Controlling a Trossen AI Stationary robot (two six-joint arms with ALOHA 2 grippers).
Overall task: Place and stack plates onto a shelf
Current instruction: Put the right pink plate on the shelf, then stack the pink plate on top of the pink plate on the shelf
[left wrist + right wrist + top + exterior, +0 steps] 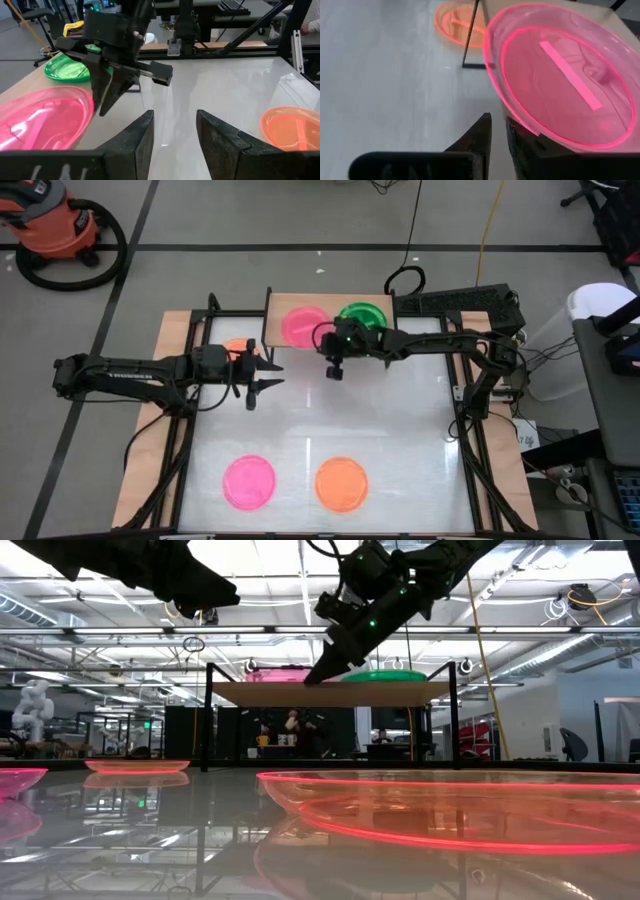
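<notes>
The light-wood shelf stands at the table's far side. A pink plate and a green plate lie flat on it. My right gripper is at the pink plate's near-right rim, its fingers almost closed. It also shows in the left wrist view and the low view. My left gripper hovers open and empty left of the shelf, above the table. An orange plate lies on the table under the left arm. My right gripper is empty, just outside the pink plate's rim, on the side toward the table's near right. The fingers slant down from the right. The rim runs beside the narrow gap between them. The plate lies flat on the shelf.
A pink plate and an orange plate lie on the white tabletop near its front edge. The shelf's black legs stand on the table. Bare tabletop lies between the shelf and the front plates.
</notes>
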